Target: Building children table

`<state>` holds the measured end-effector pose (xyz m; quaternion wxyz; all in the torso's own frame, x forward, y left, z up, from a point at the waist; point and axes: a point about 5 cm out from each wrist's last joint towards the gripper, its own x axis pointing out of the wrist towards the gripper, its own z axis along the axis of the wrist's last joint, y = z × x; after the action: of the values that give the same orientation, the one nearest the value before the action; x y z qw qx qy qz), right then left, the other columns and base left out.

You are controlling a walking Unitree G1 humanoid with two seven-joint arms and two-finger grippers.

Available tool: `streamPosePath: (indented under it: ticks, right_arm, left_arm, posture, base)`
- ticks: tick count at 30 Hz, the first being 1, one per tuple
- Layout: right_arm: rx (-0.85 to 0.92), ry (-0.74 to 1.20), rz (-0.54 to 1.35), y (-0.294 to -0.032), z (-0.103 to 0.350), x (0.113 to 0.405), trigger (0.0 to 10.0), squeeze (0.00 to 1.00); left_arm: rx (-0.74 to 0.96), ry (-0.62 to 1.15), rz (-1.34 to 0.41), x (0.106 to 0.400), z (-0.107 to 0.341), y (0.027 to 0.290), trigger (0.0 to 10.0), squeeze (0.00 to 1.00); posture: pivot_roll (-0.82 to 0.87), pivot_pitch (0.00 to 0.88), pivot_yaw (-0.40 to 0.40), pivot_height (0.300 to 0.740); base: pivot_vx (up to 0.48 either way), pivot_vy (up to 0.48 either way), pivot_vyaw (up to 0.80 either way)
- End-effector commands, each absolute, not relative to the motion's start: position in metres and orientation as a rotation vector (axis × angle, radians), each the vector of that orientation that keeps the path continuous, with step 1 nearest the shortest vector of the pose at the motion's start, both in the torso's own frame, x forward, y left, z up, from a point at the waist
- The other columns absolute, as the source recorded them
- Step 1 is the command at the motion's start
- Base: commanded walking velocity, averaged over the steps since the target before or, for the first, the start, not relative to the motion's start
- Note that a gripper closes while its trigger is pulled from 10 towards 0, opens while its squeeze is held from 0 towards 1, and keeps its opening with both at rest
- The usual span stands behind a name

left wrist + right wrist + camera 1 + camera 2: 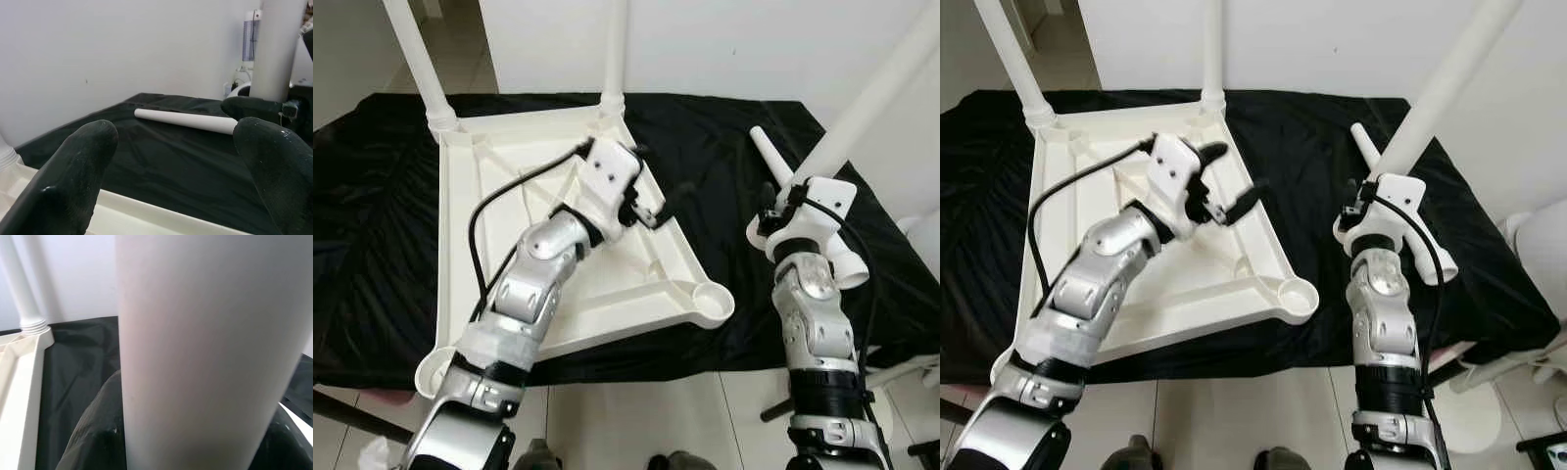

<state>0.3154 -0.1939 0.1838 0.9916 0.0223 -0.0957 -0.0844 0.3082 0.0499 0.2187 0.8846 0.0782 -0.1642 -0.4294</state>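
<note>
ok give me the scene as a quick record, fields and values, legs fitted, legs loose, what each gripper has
tabletop: white, upside down on a black cloth
legs fitted: two, at the far corners
empty socket: near corner on the robot's right
loose leg: lying on the cloth
left gripper: fingers open, empty, over the tabletop's right edge
right gripper: shut on a held leg, tilted up
</note>
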Motion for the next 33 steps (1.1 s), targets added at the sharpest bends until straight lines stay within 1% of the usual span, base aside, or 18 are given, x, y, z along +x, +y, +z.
streamPosePath:
  ticks: [1, 4, 6, 7, 9, 10, 18, 19, 20, 22, 23, 24, 27, 31, 33]
  right_arm:
    - [0.039, -0.197, -0.177, -0.198, 0.186, 0.312, 10.0, 0.00]
    - [0.041, -0.192, -0.182, -0.202, 0.187, 0.313, 10.0, 0.00]
    - [0.040, -0.193, -0.181, -0.202, 0.188, 0.314, 10.0, 0.00]
    - [0.040, -0.193, -0.181, -0.202, 0.188, 0.314, 10.0, 0.00]
    - [0.043, -0.202, -0.185, -0.202, 0.191, 0.315, 10.0, 0.00]
    - [0.043, -0.202, -0.185, -0.202, 0.191, 0.315, 10.0, 0.00]
    - [0.046, -0.200, -0.192, -0.202, 0.191, 0.311, 10.0, 0.00]
    - [0.042, -0.199, -0.192, -0.202, 0.190, 0.310, 10.0, 0.00]
    - [0.042, -0.199, -0.192, -0.202, 0.190, 0.310, 10.0, 0.00]
    - [0.037, -0.194, -0.194, -0.202, 0.189, 0.308, 10.0, 0.00]
    - [0.037, -0.194, -0.194, -0.202, 0.189, 0.308, 10.0, 0.00]
    - [0.033, -0.192, -0.195, -0.202, 0.189, 0.308, 10.0, 0.00]
    - [0.024, -0.195, -0.197, -0.203, 0.191, 0.307, 10.0, 0.00]
    - [0.021, -0.197, -0.206, -0.205, 0.191, 0.306, 10.0, 0.00]
    - [0.022, -0.192, -0.214, -0.205, 0.189, 0.305, 10.0, 0.00]
  left_arm:
    - [0.213, -0.340, -1.003, 0.299, 0.212, 0.045, 10.0, 0.00]
    - [0.290, -0.307, -1.133, 0.284, 0.197, 0.047, 10.0, 0.00]
    - [0.320, -0.237, -1.228, 0.277, 0.188, 0.048, 10.0, 0.00]
    - [0.320, -0.237, -1.228, 0.277, 0.188, 0.048, 10.0, 0.00]
    - [0.368, -0.186, -1.305, 0.267, 0.177, 0.054, 10.0, 0.00]
    - [0.368, -0.186, -1.305, 0.267, 0.177, 0.054, 10.0, 0.00]
    - [0.433, -0.095, -1.251, 0.272, 0.163, 0.058, 10.0, 0.00]
    - [0.466, -0.049, -1.203, 0.277, 0.156, 0.058, 10.0, 0.00]
    - [0.466, -0.049, -1.203, 0.277, 0.156, 0.058, 10.0, 0.00]
    - [0.569, 0.059, -1.131, 0.285, 0.142, 0.061, 10.0, 0.00]
    - [0.569, 0.059, -1.131, 0.285, 0.142, 0.061, 10.0, 0.00]
    - [0.606, 0.094, -1.102, 0.289, 0.137, 0.063, 10.0, 0.00]
    - [0.648, 0.133, -1.050, 0.294, 0.131, 0.063, 10.0, 0.00]
    - [0.687, 0.149, -1.016, 0.298, 0.127, 0.062, 10.0, 0.00]
    - [0.724, 0.154, -0.968, 0.303, 0.125, 0.060, 10.0, 0.00]
  posture:
    - [0.03, 0.004, -0.054, 0.740]
    - [0.04, 0.000, -0.066, 0.740]
    - [0.04, 0.000, -0.063, 0.740]
    - [0.04, 0.000, -0.063, 0.740]
    - [0.04, 0.000, -0.059, 0.740]
    - [0.04, 0.000, -0.059, 0.740]
    - [0.03, 0.000, -0.051, 0.740]
    - [0.03, 0.000, -0.048, 0.740]
    - [0.03, 0.000, -0.048, 0.740]
    - [0.03, 0.000, -0.050, 0.740]
    - [0.03, 0.000, -0.050, 0.740]
    - [0.03, 0.000, -0.045, 0.740]
    - [0.02, 0.000, -0.035, 0.740]
    - [0.02, 0.000, -0.034, 0.740]
    - [0.01, 0.000, -0.027, 0.740]
  base:
    - [0.000, 0.000, 0.00]
    - [0.000, 0.000, 0.00]
    - [0.000, 0.000, 0.00]
    - [0.000, 0.000, 0.00]
    - [0.000, 0.000, 0.00]
    - [0.000, 0.000, 0.00]
    - [0.000, 0.000, 0.00]
    - [0.000, 0.000, 0.00]
    - [0.000, 0.000, 0.00]
    - [0.000, 0.000, 0.00]
    - [0.000, 0.000, 0.00]
    - [0.000, 0.000, 0.00]
    - [0.000, 0.000, 0.00]
    - [0.000, 0.000, 0.00]
    - [0.000, 0.000, 0.00]
